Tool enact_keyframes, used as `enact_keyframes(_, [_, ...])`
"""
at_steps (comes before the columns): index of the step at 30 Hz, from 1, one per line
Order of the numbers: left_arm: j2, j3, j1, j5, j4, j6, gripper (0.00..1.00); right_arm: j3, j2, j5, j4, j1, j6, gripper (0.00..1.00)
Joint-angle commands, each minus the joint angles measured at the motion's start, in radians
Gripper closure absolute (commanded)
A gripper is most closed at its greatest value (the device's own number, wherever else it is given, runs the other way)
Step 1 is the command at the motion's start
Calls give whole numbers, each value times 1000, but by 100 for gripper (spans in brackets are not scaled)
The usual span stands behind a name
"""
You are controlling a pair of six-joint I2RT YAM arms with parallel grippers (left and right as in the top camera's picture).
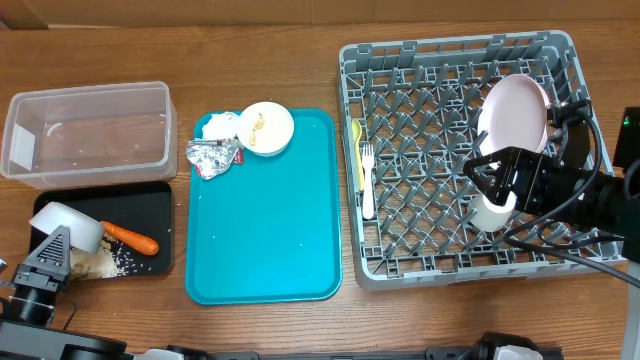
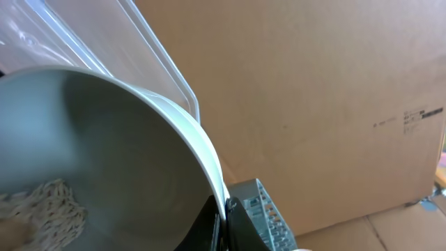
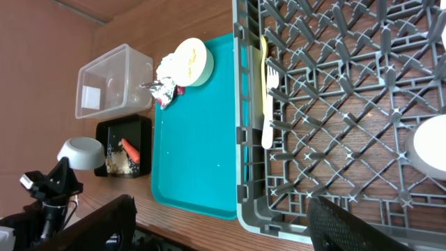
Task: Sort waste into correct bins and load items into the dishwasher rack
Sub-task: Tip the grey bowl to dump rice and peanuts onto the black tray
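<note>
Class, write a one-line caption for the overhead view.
Left fingers hold a cream-white bowl tilted over the shallow black rectangular tray; a pale pink round plate stands in the grey plastic dishwasher rack.

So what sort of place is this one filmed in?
Probably a lab mock-up of dish clearing, not a real kitchen: the grey dish rack sits straight on a wooden table, with plain cardboard sheeting beyond it.
</note>
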Motion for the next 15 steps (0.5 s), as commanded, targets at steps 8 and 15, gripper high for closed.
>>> enact_keyframes(8, [2,-11,-144,-39,23,158,96,3,-3,-2,3,0,1,18])
enact_keyframes(15, [0,-11,-179,-92,25,107,96,3,-3,-2,-3,0,2,18])
